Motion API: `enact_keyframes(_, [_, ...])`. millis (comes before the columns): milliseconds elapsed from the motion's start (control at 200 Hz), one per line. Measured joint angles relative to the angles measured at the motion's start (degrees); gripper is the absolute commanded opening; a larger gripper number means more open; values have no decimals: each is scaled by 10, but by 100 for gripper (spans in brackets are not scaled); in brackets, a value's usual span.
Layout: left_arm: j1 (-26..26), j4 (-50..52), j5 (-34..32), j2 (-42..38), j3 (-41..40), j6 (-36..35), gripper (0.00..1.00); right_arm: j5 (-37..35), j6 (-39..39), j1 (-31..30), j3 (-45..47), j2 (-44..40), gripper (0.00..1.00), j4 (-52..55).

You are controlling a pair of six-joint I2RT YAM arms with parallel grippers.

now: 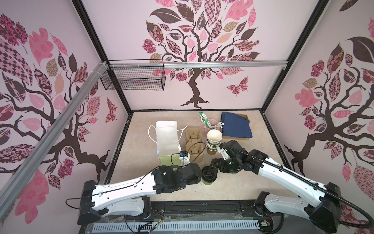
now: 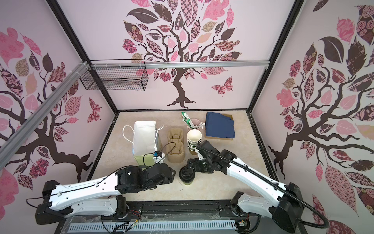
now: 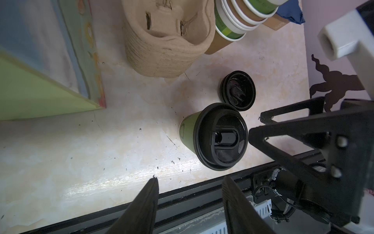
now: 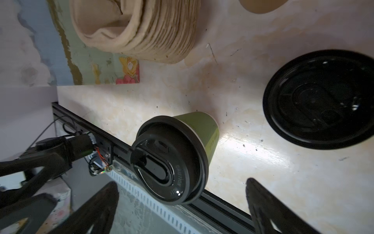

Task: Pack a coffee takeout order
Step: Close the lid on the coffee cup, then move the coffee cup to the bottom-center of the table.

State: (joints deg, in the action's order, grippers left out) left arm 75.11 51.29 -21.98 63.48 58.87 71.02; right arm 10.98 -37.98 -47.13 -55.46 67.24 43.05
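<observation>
In front of the carrier point(image 1: 193, 134) I see mostly bare table point(image 1: 129, 182) — the cup point(image 1: 208, 182) stands upright there, near the front edge. My right gripper point(image 4: 182, 182), spread wide, is just beside its lid point(image 3: 220, 137); my left gripper point(image 3: 189, 178), half spread, holds nothing too.

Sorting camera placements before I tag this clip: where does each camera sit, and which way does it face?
Top views: high at the front, looking down over the table; both arms show.
Left wrist: behind the open left hand, facing the lidded cup; right hand shows too.
Right wrist: behind the open right hand, facing that cup; left hand shows too.
Both wrists share the cup and loose lid.
</observation>
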Motion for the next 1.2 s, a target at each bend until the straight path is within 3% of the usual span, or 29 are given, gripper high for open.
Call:
enact_keyframes(385, [7,78,-62,-72,14,30,56,-145,25,-102,-97,84,100,78])
enact_keyframes(690, [7,99,-75,-84,15,38,56,-166,34,-144,-113,123,100,89])
enact_keyframes(1201, [7,101,-78,-81,16,31,56,-203,36,-161,-120,167,98,113])
